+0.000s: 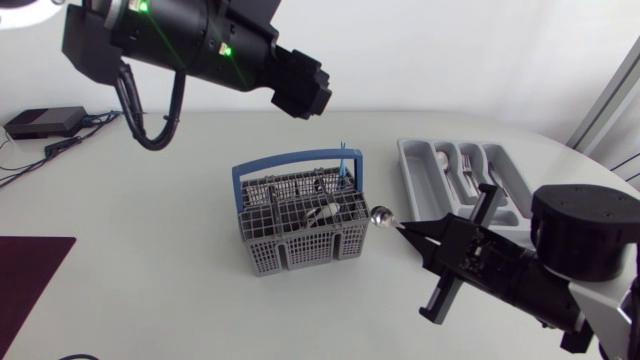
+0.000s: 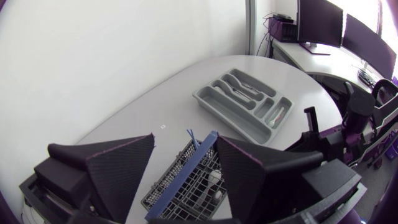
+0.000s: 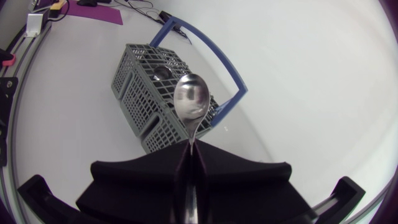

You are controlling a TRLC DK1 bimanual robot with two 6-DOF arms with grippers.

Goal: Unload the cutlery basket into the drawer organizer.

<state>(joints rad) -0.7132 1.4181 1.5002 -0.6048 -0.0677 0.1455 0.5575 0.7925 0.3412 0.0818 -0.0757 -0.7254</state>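
My right hand [image 1: 405, 229] is pinching a spoon [image 1: 381, 214] by its handle. It holds the spoon in the air just right of the cutlery basket [image 1: 262, 255]. The spoon is not yet in the drawer organizer [image 1: 408, 160] at the far right of the bench [image 1: 150, 200]. Some cutlery [image 1: 462, 172] lies in there already. More pieces [image 1: 322, 212] sit in the basket, so I think we are about halfway. My left hand [image 2: 185, 142] hangs spread wide above the basket.
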